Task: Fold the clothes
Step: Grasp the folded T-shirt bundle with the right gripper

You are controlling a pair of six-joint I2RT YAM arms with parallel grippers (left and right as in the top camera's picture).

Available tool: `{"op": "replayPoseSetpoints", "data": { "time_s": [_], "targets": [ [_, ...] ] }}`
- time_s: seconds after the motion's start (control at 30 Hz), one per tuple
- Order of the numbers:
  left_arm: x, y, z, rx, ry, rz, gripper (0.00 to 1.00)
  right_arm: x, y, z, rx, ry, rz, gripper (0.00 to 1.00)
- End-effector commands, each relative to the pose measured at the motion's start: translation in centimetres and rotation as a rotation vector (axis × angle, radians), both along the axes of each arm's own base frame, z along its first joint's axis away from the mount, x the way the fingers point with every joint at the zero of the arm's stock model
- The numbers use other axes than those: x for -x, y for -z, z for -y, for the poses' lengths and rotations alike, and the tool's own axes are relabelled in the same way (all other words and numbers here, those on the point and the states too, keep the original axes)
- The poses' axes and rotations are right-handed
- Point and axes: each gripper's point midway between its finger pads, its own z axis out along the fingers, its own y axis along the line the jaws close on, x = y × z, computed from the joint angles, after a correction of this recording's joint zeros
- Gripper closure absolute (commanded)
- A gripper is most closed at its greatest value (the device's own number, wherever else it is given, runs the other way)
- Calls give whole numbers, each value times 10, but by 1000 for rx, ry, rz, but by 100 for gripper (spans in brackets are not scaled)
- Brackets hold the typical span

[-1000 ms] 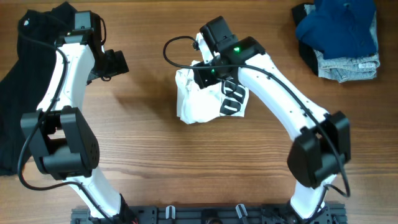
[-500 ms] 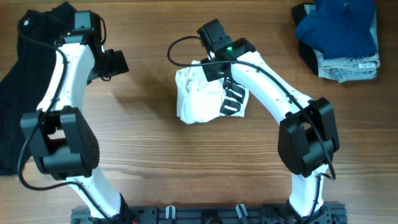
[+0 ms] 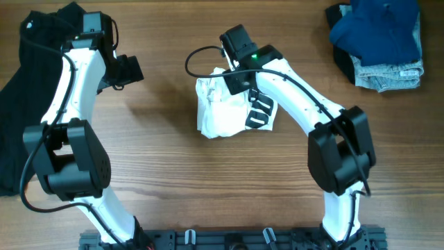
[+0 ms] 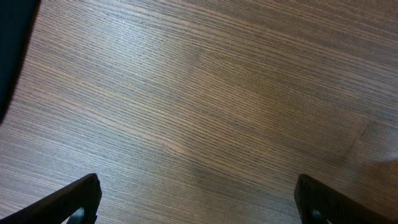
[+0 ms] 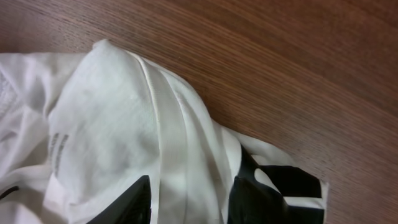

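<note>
My left pincer (image 4: pixel 199 208) stands wide apart. Its two fingers (image 4: pixel 74 199) sit at the bottom corners of its wrist view, and between them there is only the bare wooden table (image 4: pixel 205 99) beneath. A long black garment (image 4: pixel 11 50) shows at the upper corner of that view. From overhead it lies spread under and beyond that arm, on the side away from my other pincer.

My right pincer (image 5: pixel 189 202) is low over the white T-shirt (image 5: pixel 112 124), which lies directly beneath it in a bunched, roughly folded heap. A creased ridge of cloth runs up between my two fingertips (image 5: pixel 130 205). The tips stand somewhat apart with that ridge in the gap, but I cannot tell whether they pinch it or only straddle it. The shirt's black lettering (image 5: pixel 280 186) shows just beside one tip, at the cloth's edge, and past it is bare wood.

Overhead, the shirt lies well apart from my left pincer. A pile of navy-blue and pale denim pieces (image 3: pixel 380 43) sits far off at the table's corner, on the right pincer's outer side.
</note>
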Motion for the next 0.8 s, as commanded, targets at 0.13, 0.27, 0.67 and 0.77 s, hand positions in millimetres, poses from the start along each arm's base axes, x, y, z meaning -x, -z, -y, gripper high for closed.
{"op": "replayPoseSetpoints", "data": {
  "time_s": [0.13, 0.27, 0.67, 0.77],
  "targets": [
    [-4, 3, 0, 11, -16, 4, 0, 3, 22, -3, 1, -16, -39, 57],
    [-5, 3, 0, 11, -16, 6, 0, 0, 21, -2, 2, -6, -26, 78],
    [-5, 3, 0, 12, -16, 6, 0, -25, -37, -46, -144, -62, 82, 96],
    [-5, 3, 0, 12, -16, 6, 0, -17, -29, -60, -156, -92, 60, 76]
  ]
}}
